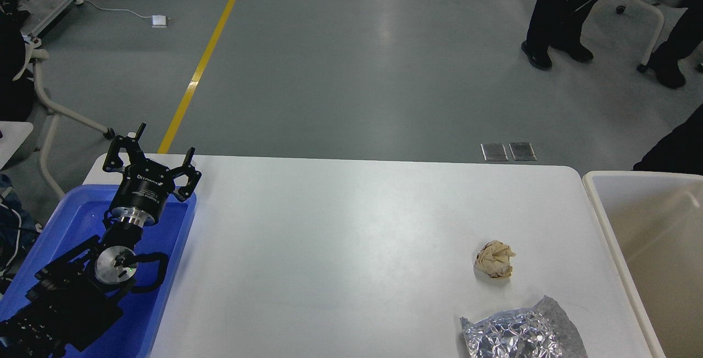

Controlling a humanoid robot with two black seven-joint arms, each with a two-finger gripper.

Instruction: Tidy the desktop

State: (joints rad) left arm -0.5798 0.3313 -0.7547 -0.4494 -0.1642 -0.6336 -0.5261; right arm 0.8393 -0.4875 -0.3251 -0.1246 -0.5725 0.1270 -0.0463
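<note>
A white tabletop [329, 248] with rounded corners fills the lower half of the head view, seen from above, with grey floor beyond it.

At the left edge a blue tray [66, 221] sits on the tabletop. The left arm comes in from the lower left and reaches over the tray. Its hand [159, 152] hangs above the tray's far right corner, fingers spread apart and holding nothing. The right hand is out of view.

On the right part of the tabletop lies a crumpled ball of beige paper [495, 259]. Nearer the viewer, at the bottom edge, lies a crinkled sheet of silver foil [522, 333], close to the paper ball but not touching it. Both are well apart from the tray and the left hand.

A beige-white bin [648, 237] stands just beside the right edge of the tabletop.

On the floor, a yellow line [206, 56] runs away at upper left, and a person's dark legs [560, 12] stand at upper right.
</note>
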